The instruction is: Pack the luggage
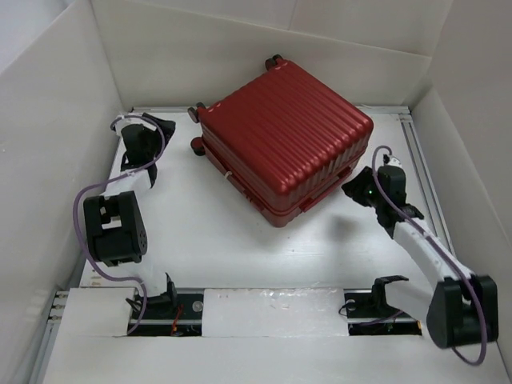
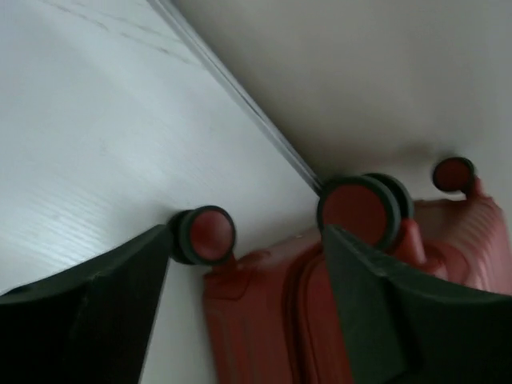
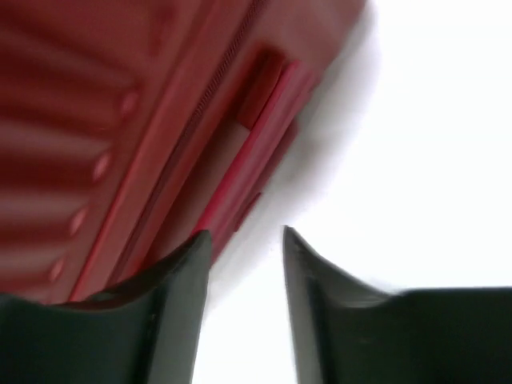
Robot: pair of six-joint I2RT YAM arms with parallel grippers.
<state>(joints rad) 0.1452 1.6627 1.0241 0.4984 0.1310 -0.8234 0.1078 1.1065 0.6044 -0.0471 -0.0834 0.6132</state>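
Top view: the suitcase (image 1: 284, 140), being shut, hides its own inside; the wheels (image 1: 274, 60) at its 12 o'clock corner show only partly. Left wrist view: suitcase soft-focused, cut off at 3 and 6 o'clock; left gripper (image 2: 246, 236) cut off at 6 o'clock. Right wrist view: suitcase heavily blurred, cut off at 9 and 12 o'clock; right gripper (image 3: 245, 232) cut off at 6 o'clock.

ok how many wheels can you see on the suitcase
3. On the suitcase's left end, a near wheel and a second wheel just behind it; a third wheel at the far corner by the wall. A fourth may be hidden.
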